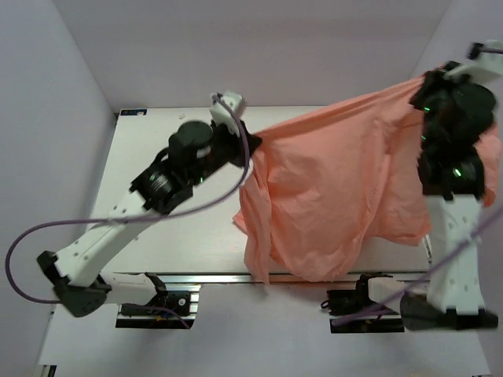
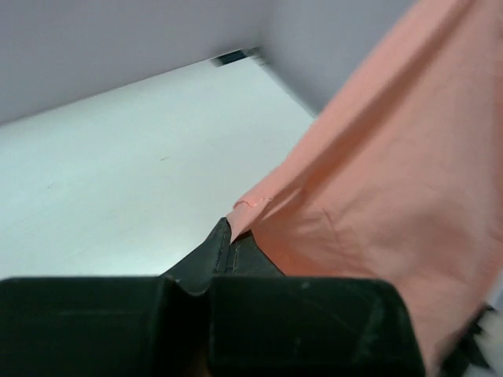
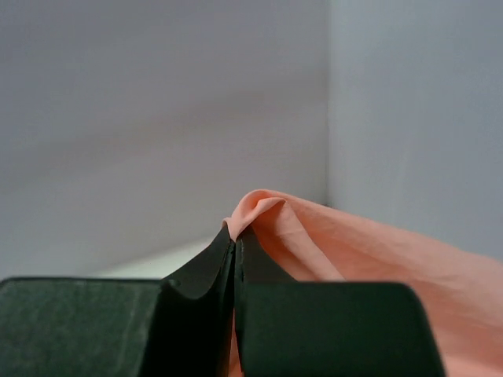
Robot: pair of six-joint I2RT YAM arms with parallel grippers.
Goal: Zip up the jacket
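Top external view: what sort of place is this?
Probably a lab robot test cell: a white table boxed in by plain white walls, left arm and right arm mounted at a metal rail, purple cable trailing.

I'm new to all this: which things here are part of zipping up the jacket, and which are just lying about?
Part of the job:
- the pink jacket, stretched between the two arms
- the left fingers, shut on its fabric
- the right fingers, shut on its fabric

Just there:
- the white table
- the purple cables
- the grey walls
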